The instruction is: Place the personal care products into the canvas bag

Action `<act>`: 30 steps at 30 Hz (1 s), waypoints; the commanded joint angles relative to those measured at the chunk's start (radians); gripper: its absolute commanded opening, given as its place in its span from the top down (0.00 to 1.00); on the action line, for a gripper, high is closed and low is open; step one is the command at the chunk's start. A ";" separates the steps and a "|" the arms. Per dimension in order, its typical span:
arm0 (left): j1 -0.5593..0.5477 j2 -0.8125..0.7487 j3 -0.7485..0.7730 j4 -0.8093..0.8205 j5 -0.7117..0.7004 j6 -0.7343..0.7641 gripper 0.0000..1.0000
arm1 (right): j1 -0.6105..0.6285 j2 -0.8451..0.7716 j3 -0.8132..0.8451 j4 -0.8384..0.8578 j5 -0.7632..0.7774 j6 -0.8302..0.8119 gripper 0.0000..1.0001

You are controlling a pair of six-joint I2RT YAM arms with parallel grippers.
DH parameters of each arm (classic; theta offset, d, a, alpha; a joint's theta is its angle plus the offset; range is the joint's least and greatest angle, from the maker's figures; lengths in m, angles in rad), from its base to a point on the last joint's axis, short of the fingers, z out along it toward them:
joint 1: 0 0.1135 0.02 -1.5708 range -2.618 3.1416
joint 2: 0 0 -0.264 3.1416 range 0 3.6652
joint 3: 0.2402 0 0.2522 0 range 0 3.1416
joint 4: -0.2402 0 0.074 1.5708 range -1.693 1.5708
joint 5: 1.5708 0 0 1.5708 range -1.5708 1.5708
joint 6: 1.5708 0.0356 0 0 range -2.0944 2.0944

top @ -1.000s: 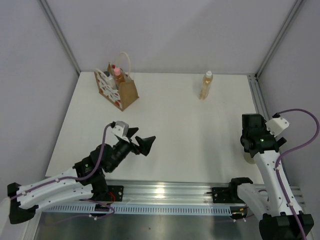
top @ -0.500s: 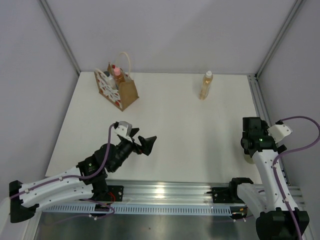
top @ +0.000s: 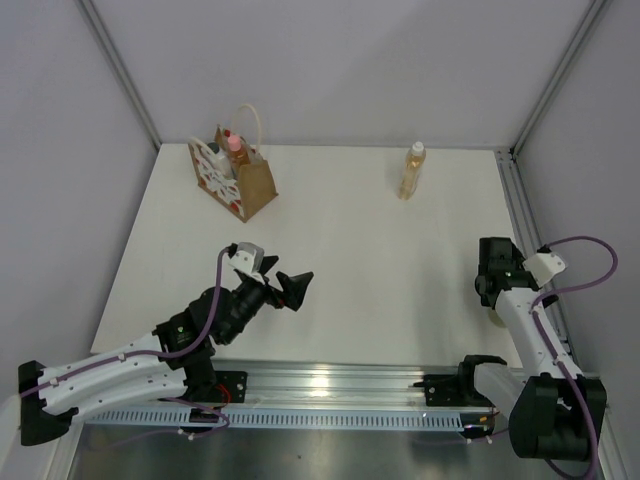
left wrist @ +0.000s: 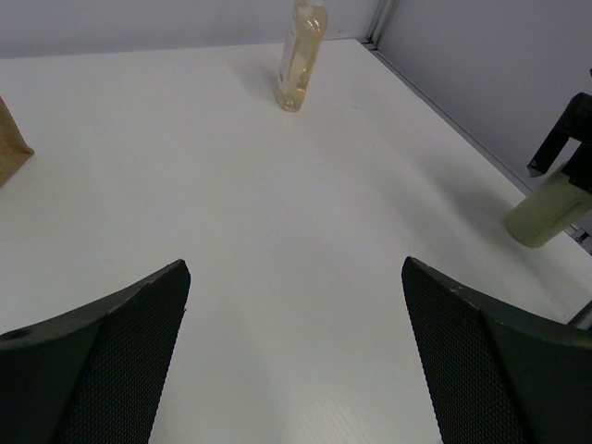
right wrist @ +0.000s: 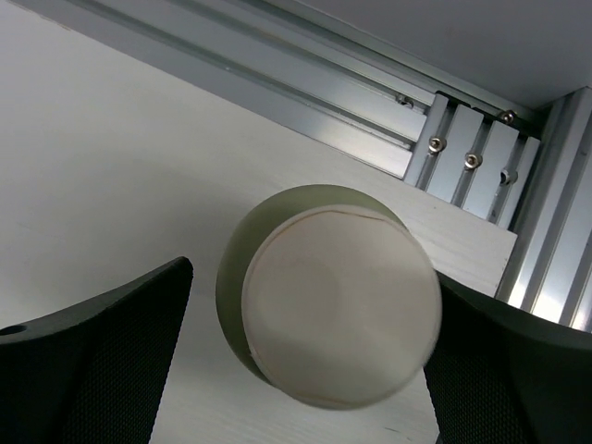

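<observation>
The canvas bag stood upright near the far left corner of the bench. It was tan-brown, with a white-and-red lacy pattern on one side and cream loop handles rising above it. From its open top poked a peach bottle with a pink cap, and beside that a white bottle with a dark cap. A tall amber bottle with a white cap stood upright close to the far edge, right of the middle. A squat cream bottle stood upright at the right edge, toward the near corner.

Side rail just beside cream bottle.
</observation>
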 commanded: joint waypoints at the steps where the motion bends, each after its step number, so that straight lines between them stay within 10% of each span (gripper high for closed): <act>1: 0.000 -0.004 0.003 0.036 -0.029 0.024 0.01 | -0.008 0.022 -0.031 0.145 0.005 -0.050 0.01; 15: 0.000 -0.013 -0.011 0.054 -0.071 0.041 0.01 | 0.000 0.065 -0.152 0.546 -0.292 -0.392 0.28; 30: 0.000 -0.017 -0.017 0.064 -0.085 0.053 0.01 | 0.305 0.246 -0.039 0.701 -0.308 -0.582 0.22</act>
